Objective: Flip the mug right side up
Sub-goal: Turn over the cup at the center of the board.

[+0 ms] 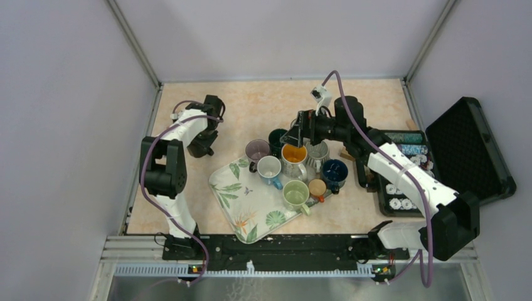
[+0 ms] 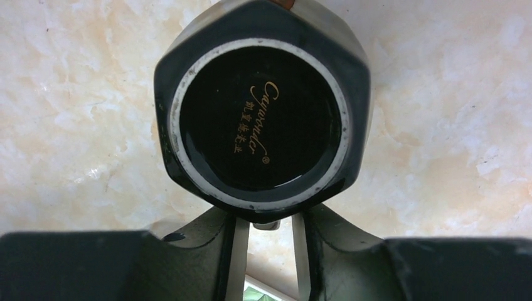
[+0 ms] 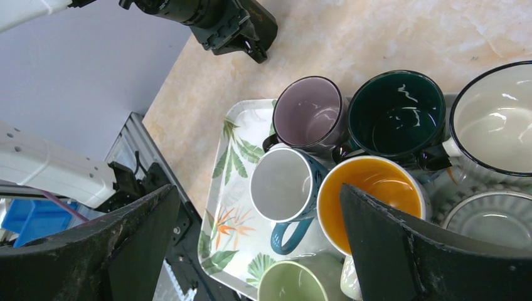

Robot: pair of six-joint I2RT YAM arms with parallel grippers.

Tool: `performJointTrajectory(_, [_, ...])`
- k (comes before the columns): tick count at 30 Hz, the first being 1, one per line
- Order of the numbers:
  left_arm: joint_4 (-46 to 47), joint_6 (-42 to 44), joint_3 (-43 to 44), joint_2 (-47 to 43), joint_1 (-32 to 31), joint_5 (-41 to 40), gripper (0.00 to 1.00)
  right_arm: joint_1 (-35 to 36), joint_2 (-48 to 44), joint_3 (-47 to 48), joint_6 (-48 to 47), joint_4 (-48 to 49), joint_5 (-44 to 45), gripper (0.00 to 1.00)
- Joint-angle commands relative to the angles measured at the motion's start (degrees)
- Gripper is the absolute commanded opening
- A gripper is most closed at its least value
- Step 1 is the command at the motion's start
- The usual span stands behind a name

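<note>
While the black mug (image 2: pixel 260 119) sits base-up, the left gripper (image 2: pixel 268 235) stands part-closed beside it — hold unclear; right gripper (image 3: pixel 257 207) gapes empty.

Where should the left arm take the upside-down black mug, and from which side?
Grip the black mug by its handle, one finger on each side, coming down from above. Its ringed base faces up with the rim hidden beneath, so no lip is free; the handle fits between the jaws.
</note>
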Motion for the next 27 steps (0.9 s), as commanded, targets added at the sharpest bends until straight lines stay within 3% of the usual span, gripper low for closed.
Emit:
performJointTrajectory(1, [0.16,0.63,0.46,-2.46,0.33,-0.82,0.31,-0.69,-1.06,0.0,-0.01,2.14,-0.11,0.99])
performJointTrajectory(7, [1.84,2.53,-0.17,-3.15,0.33,-0.09,0.0,-0.67,-1.09,0.11,-0.03,2.11,0.05,0.99])
performJointTrajectory(18, [13.71,14.77,-3.1,-10.7,0.33,3.34,0.0,-0.64,-1.2,-0.04,1.38,3.19,-0.25,0.99])
performJointTrajectory(27, [31.18,24.5,-8.18,-21.1,0.42,16.18,0.0,-0.62,-0.58,0.21,4.97,6.61,-0.75,0.99])
